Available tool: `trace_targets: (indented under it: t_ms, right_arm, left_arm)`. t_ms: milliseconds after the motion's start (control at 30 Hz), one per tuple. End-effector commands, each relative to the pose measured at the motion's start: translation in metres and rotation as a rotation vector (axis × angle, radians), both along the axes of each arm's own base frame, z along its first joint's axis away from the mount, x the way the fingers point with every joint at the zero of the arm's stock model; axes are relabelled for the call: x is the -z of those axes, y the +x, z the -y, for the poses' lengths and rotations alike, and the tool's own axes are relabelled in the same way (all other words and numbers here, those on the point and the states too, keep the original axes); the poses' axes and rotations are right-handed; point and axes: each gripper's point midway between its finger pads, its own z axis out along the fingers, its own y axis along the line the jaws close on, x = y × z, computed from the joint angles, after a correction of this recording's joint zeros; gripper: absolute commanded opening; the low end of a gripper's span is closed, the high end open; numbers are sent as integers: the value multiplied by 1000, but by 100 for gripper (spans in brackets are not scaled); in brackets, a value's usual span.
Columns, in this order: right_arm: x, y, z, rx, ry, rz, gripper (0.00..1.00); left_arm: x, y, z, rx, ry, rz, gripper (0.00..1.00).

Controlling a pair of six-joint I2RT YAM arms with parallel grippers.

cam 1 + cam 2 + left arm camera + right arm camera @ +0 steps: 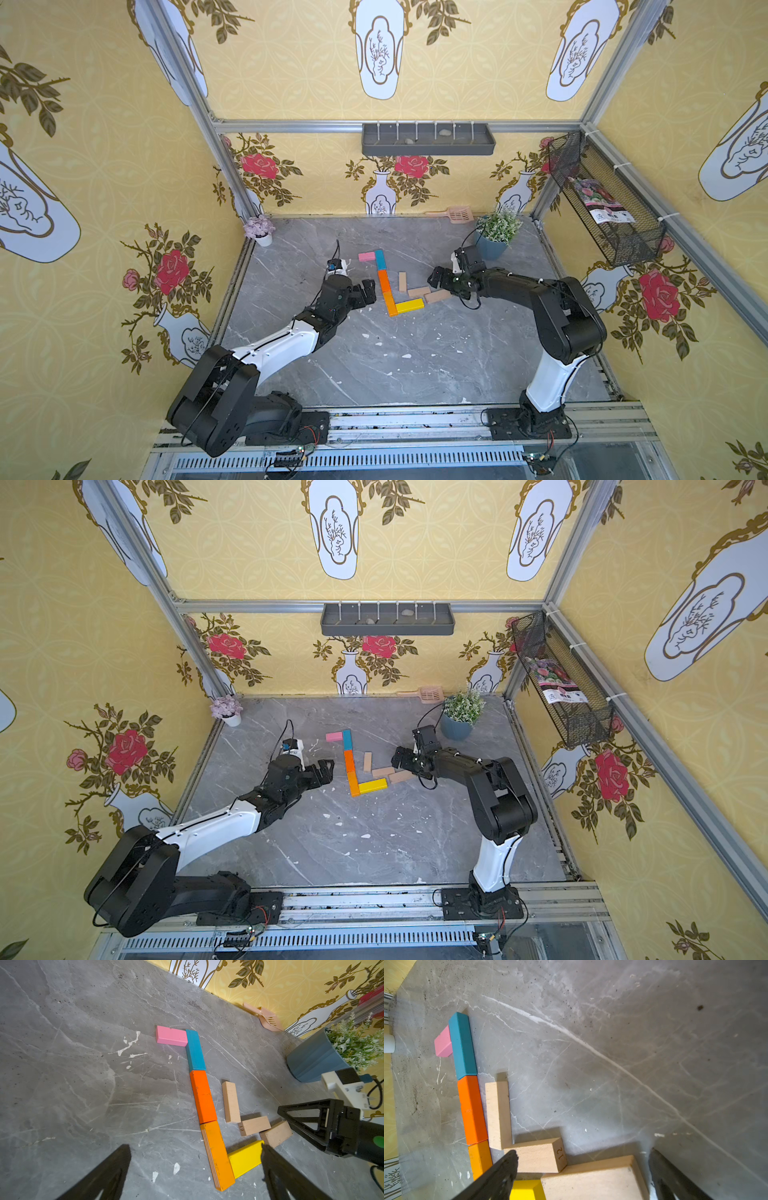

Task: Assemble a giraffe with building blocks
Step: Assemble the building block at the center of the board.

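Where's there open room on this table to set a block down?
Widest bare patch: the near half of the table, from the yellow block to the front rail. Also open: between the pink block and the white flower pot. Crowded: the tan blocks bunched between the orange blocks, yellow block and right gripper.

The grey marbled tabletop (415, 365) bears a pink block (366, 256), blue block (380, 259), two orange blocks (383, 281) (390, 303) and yellow block (409, 306) touching in a chain — three tan blocks (402, 281) (419, 291) (437, 296) beside it, a scoop (457, 215) and two potted plants (496, 235) (259, 230) behind.

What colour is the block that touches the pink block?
Blue, of a teal shade. The blue block shows best in the left wrist view.
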Motion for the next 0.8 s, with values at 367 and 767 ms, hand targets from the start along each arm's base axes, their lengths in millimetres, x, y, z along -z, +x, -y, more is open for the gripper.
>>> trace_targets:
  t_ms: [367,767]
  right_arm:
    - [-5,1,-11,-17,56,21,97]
    - [-8,-2,-18,-30,69,24,98]
  left_arm:
    - [-3,2,4,12,-11,8,99]
    - [-4,2,4,14,-11,12,99]
